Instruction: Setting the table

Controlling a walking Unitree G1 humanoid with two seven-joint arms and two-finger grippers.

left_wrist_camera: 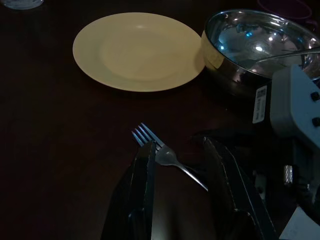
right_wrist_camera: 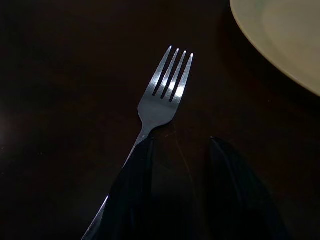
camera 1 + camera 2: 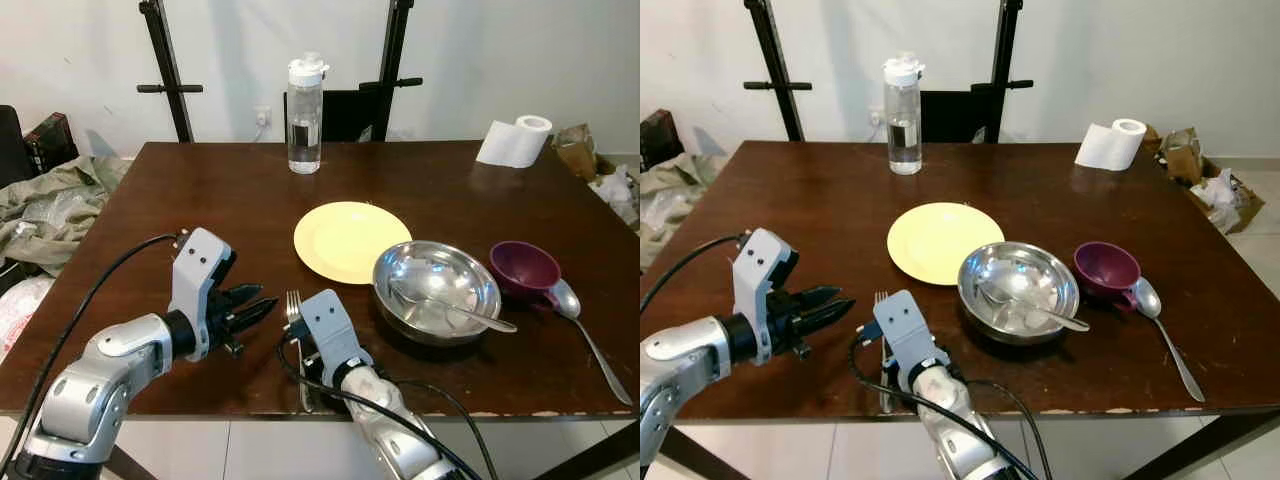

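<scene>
1. I have the right gripper (image 2: pixel 180 165) low over the near edge of the tabletop (image 3: pixel 200 210), its fingers spread and nothing between them. One finger lies on or just over the handle of the fork (image 2: pixel 165 90); I cannot tell if it touches.
2. The fork lies flat on the tabletop, prongs pointing away from me toward the yellow plate (image 3: pixel 350 240), near it but apart. I judge that as a sensible spot for a place setting, on the plate's left.
3. My left gripper (image 3: pixel 262 308) hovers just beside the fork, fingers parted and empty, aimed toward the prongs, probably ready to steady or nudge it.
4. The steel bowl (image 3: pixel 436 290) touches the plate's right edge and holds a spoon (image 3: pixel 470 316). A purple cup (image 3: pixel 523 268) and a second spoon (image 3: pixel 580 325) sit further right.
5. A water bottle (image 3: pixel 304 115) and a paper roll (image 3: pixel 516 141) stand at the far side, out of my way.
</scene>
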